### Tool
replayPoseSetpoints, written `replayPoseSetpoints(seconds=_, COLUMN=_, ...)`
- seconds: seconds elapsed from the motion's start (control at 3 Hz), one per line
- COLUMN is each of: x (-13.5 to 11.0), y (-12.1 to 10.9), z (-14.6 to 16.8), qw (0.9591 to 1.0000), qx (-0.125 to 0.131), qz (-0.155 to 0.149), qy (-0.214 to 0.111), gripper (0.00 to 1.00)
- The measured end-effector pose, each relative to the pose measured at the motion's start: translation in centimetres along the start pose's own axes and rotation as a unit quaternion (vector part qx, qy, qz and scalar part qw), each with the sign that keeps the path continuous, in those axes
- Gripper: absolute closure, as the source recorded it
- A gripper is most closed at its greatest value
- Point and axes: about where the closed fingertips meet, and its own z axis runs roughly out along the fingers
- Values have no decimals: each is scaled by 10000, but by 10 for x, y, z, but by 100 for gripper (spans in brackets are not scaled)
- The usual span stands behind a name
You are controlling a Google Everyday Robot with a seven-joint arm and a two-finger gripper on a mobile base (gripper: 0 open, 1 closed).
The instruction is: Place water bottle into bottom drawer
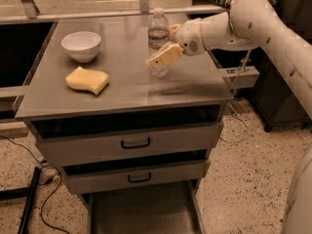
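The water bottle (158, 33), clear with a white cap and a red-and-white label band, stands upright on the grey cabinet top (126, 89), right of centre. My gripper (162, 46) reaches in from the right and is open around the bottle. One tan finger (165, 56) crosses in front of its lower half, and the other lies behind it. The bottom drawer (141, 211) is pulled out at the foot of the cabinet, a dark flat tray with nothing in it.
A white bowl (81, 45) sits at the back left of the top and a yellow sponge (87, 80) lies in front of it. Two shut drawers with black handles (135, 144) are above the bottom drawer. Cables lie on the floor at the left.
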Motion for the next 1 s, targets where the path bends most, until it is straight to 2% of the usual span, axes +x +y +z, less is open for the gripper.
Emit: replayPoseSetpoints(seconds=1.0, x=0, y=0, z=0, qw=10000, qx=-1, qz=0, qy=0, gripper=88)
